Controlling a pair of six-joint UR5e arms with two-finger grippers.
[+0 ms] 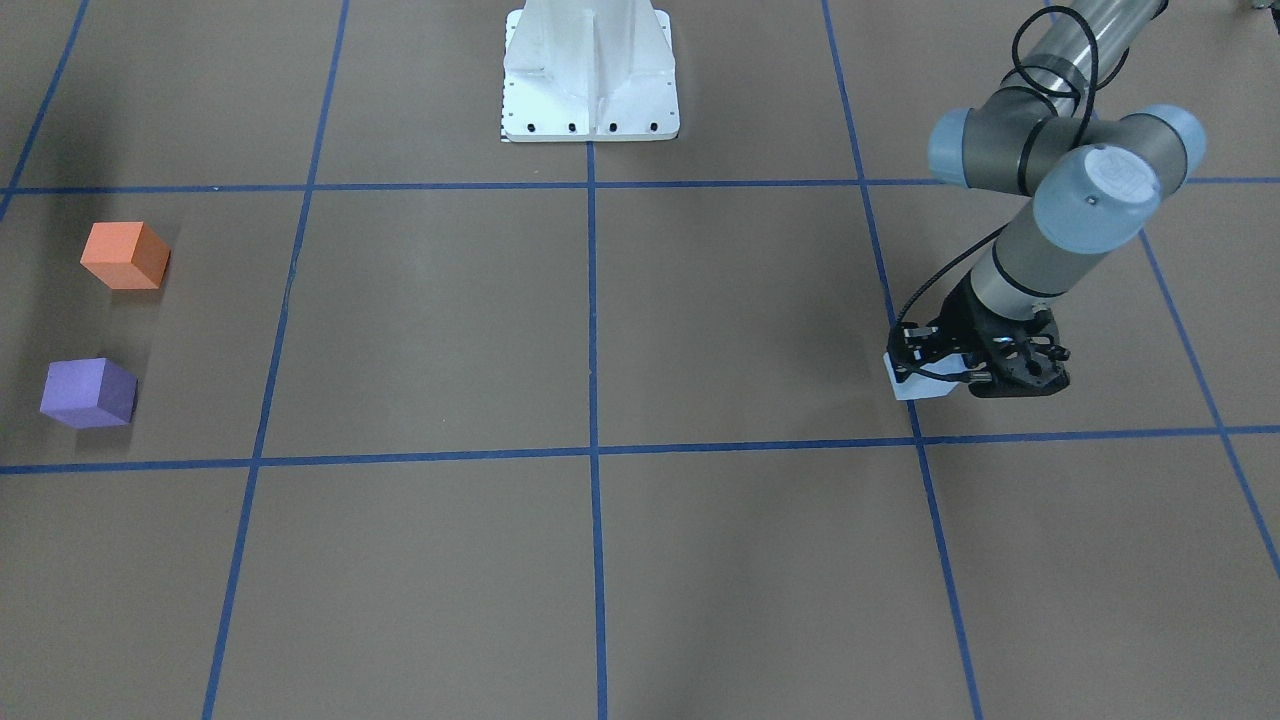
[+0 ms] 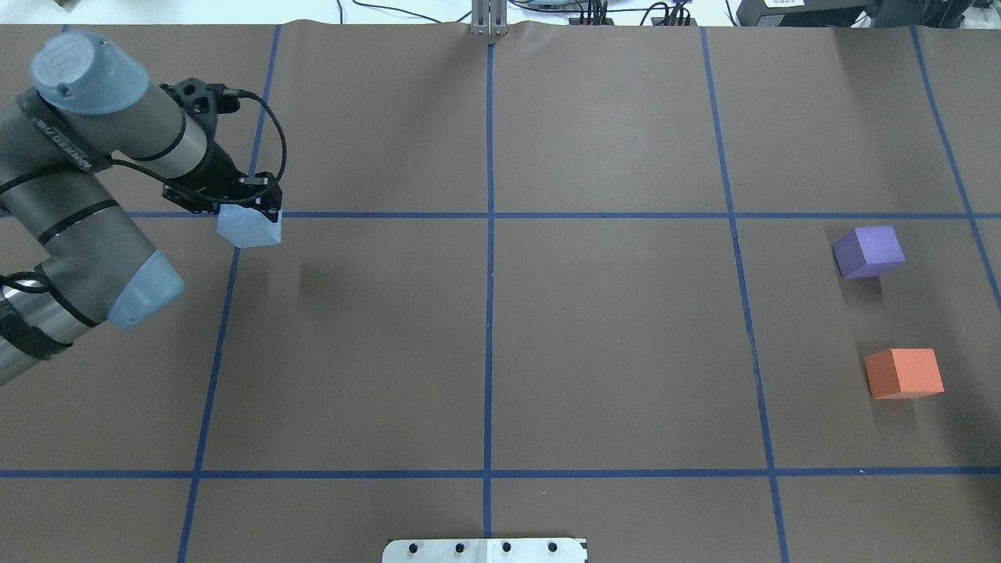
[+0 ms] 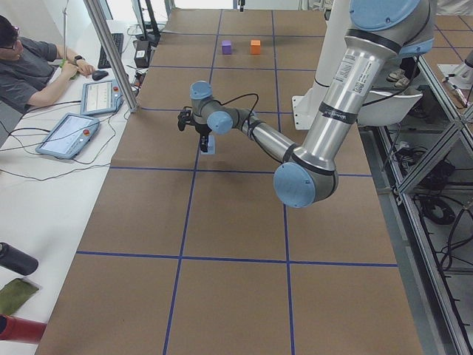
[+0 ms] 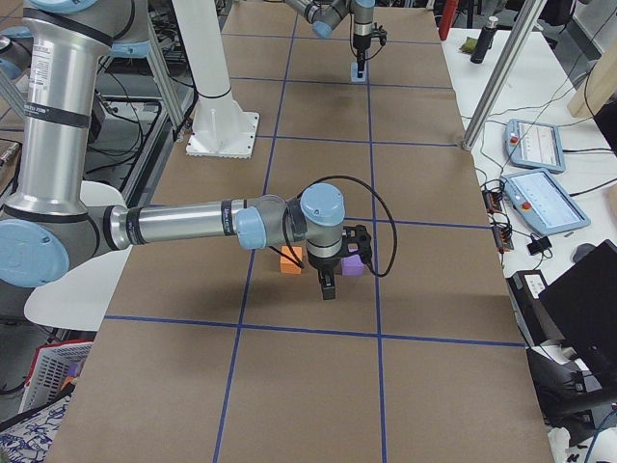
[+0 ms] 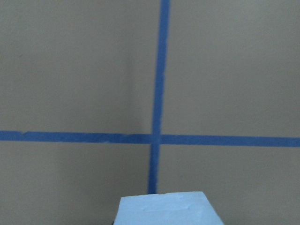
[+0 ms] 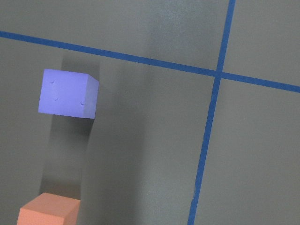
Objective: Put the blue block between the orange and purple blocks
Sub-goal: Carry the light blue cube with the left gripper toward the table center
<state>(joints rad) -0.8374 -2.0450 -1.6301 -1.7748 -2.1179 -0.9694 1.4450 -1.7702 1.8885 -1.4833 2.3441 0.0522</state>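
My left gripper (image 2: 252,208) is shut on the light blue block (image 2: 249,228) and holds it just above the table at the robot's left side. The block also shows in the front view (image 1: 915,385) and at the bottom of the left wrist view (image 5: 166,211). The orange block (image 2: 903,373) and the purple block (image 2: 868,252) stand apart on the table at the far right, with a gap between them. My right gripper (image 4: 328,285) hangs above them; it shows only in the exterior right view, so I cannot tell whether it is open.
Blue tape lines (image 2: 490,215) grid the brown table. The white robot base (image 1: 590,75) stands at the robot's edge. An operator (image 3: 29,66) sits beyond the far edge with teach pendants (image 3: 70,133) and a metal post (image 3: 111,52).
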